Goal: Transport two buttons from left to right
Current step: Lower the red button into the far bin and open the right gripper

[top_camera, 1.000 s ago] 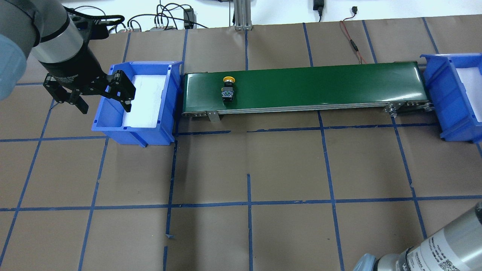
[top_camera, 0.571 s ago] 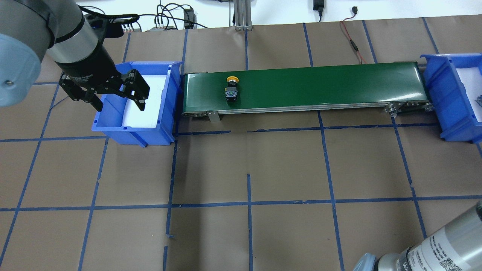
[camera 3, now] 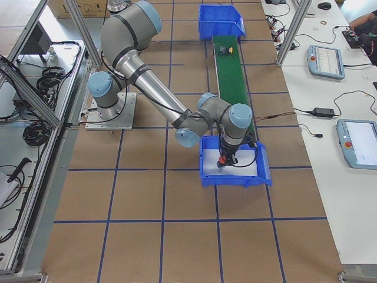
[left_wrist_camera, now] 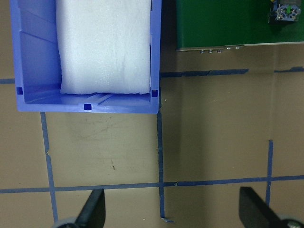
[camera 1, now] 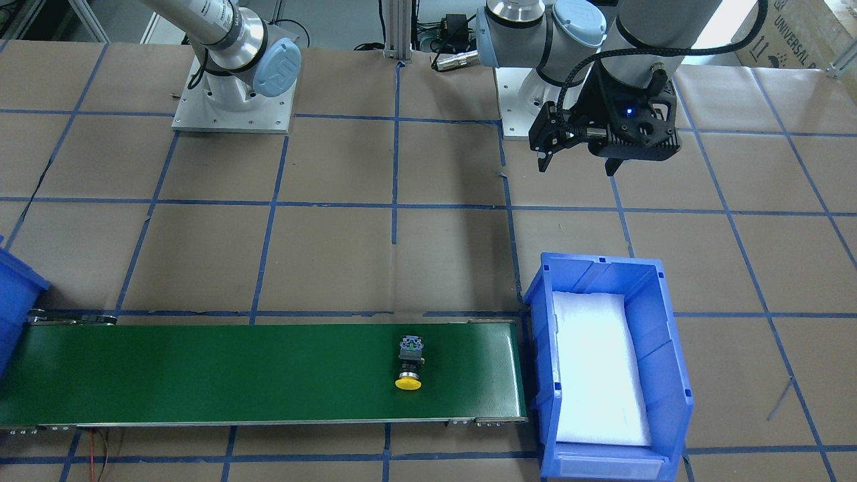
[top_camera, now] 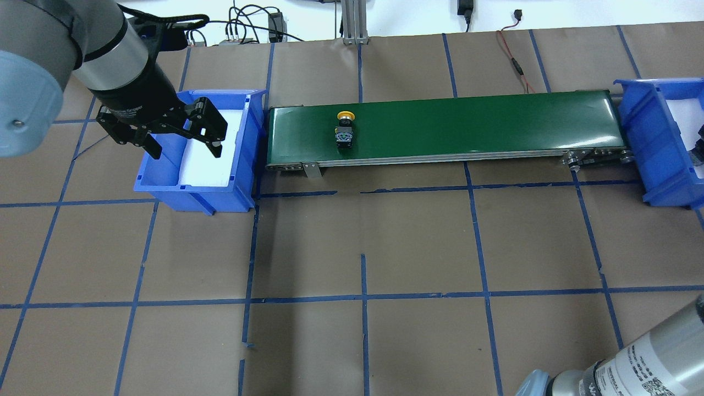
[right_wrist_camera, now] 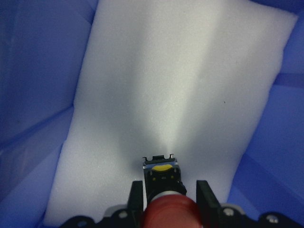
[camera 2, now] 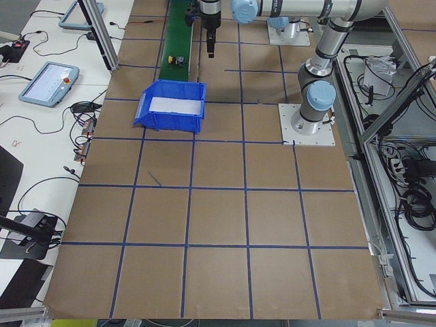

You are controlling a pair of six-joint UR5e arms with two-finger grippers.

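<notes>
right end effector (right_wrist_camera: 170,187) clamps the red button (right_wrist_camera: 167,211), clear only in wrist view.

Blurred red button (right_wrist_camera: 166,209) cut by bottom edge, yellow button (left_wrist_camera: 285,12) clipped at top corner of left wrist view.

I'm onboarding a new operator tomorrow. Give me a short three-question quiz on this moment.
1. True or false: the yellow button lies on the green conveyor belt.
2. The right gripper holds: A the yellow button, B the red button, C nothing.
3. Is the left gripper open or shut?
Key: 1 true; 2 B; 3 open.
</notes>
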